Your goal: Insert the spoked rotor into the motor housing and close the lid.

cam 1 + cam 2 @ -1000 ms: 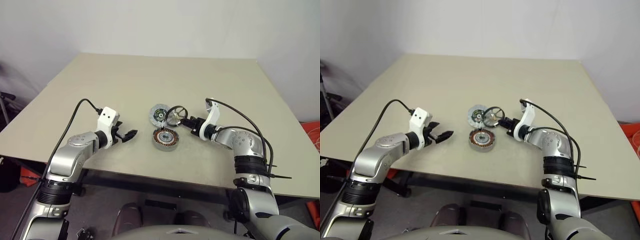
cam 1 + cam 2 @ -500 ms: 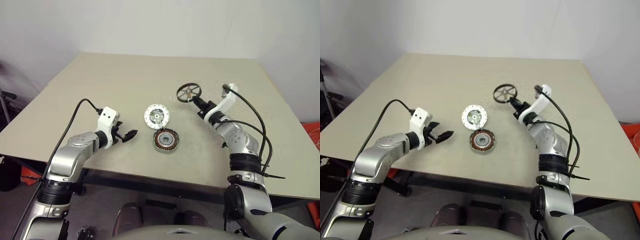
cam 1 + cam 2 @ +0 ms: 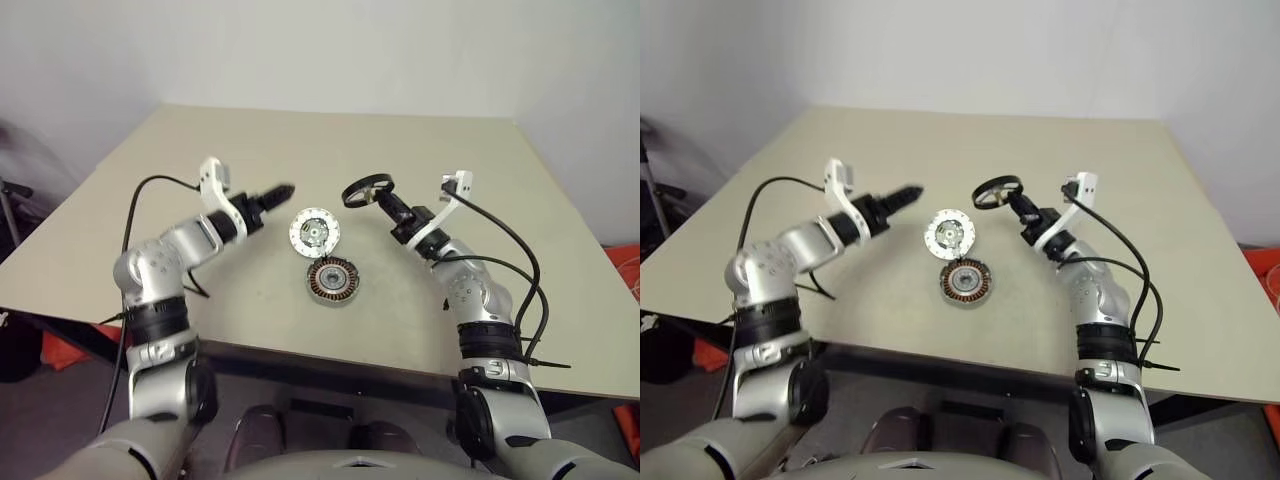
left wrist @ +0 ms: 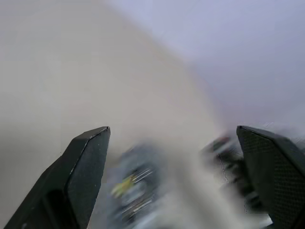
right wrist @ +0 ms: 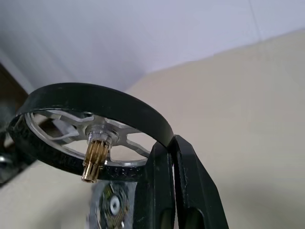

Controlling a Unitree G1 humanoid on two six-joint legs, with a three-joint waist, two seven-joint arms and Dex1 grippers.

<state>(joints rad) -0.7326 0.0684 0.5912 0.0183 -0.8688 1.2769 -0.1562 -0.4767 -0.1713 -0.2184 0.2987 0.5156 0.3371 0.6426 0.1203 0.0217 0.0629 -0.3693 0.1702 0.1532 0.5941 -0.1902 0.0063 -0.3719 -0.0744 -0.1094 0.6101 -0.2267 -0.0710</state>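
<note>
right pincer pinches only the rotor rim; it could slip off. left pincer gapes empty.

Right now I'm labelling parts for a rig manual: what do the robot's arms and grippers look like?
Both arms are silver-grey metal with black joint bands and loose black cables. Each wrist carries a white bracket. The left gripper and right gripper each have two black fingers.

Beige flat table, two parts on it.
Toothed-rim silver lid at frame centre; copper-wound round motor housing just below it.
</note>
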